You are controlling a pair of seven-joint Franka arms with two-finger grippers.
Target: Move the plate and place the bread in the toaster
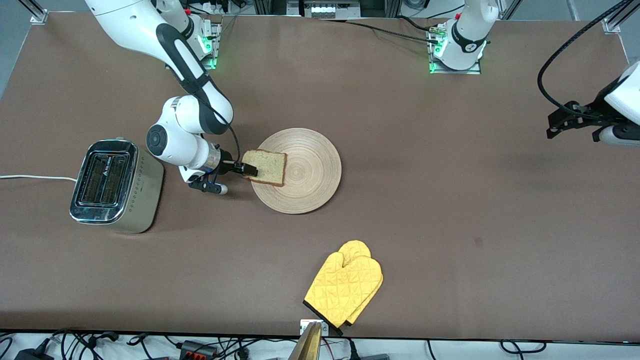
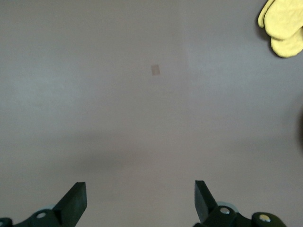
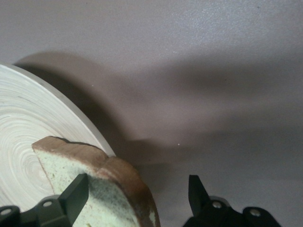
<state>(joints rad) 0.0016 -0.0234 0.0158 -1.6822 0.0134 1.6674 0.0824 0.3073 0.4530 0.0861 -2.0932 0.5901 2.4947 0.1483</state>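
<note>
While the round light-wood plate with fine concentric rings lay mid-table, on it rested the squarish, speckled bread with brown crust at its rim nearest the boxy, chrome-topped toaster. Right gripper: spread wide astride the crust edge, one finger over the crumb, not clamped. Left gripper: released, moving above bare brown table. Quilted yellow oven mitt nearer the camera.

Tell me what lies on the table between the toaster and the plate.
In the front view, the right gripper and its wrist sit between the toaster and the plate, fingers straddling the bread; otherwise bare table.
</note>
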